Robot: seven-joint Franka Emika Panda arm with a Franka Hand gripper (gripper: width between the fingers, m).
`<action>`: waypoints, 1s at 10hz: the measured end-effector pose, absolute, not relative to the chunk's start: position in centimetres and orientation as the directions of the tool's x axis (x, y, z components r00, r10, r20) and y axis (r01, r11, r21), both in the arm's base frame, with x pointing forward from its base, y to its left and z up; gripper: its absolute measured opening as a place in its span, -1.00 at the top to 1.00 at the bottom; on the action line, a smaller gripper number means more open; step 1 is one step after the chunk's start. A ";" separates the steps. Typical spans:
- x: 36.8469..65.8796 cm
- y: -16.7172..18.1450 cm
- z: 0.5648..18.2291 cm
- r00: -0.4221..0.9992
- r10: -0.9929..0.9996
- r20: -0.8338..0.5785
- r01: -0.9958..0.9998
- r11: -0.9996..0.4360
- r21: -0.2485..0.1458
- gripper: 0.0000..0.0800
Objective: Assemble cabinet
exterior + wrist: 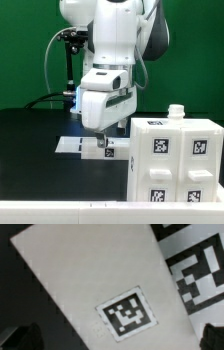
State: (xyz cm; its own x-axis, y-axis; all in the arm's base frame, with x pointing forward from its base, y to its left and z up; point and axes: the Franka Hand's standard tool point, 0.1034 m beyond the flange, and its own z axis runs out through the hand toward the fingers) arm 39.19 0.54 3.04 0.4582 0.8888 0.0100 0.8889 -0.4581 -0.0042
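Observation:
The cabinet (175, 160) is a large white box with several black-and-white tags, standing at the front on the exterior view's right. My gripper (100, 143) is low over the black table, to the exterior view's left of the cabinet, above a flat white panel (72, 145). In the wrist view the gripper (116, 335) is open. Its dark fingertips (20, 336) stand at both sides of a white panel (90, 286) that carries one tag (128, 314). The panel lies below the jaws, and I cannot tell whether they touch it.
A second white surface with large tags (195, 269) lies beside the panel in the wrist view. A small white knob (176, 111) stands on the cabinet's top. The white arm (110, 40) rises behind, before a green backdrop.

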 end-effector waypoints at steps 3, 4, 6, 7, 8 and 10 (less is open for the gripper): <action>38.7 0.5 1.9 0.284 0.959 0.013 0.958 -0.284 0.032 -0.99; 38.2 0.6 1.0 0.273 0.962 0.010 0.962 -0.273 0.024 -0.99; 38.4 0.1 0.6 0.287 0.958 0.009 0.958 -0.287 0.018 -0.99; 38.3 0.1 0.6 0.287 0.958 0.009 0.958 -0.287 0.017 -0.72; 38.3 0.1 0.6 0.287 0.958 0.009 0.958 -0.287 0.017 -0.36; 38.5 0.0 0.8 0.300 0.954 0.007 0.954 -0.301 0.014 -0.36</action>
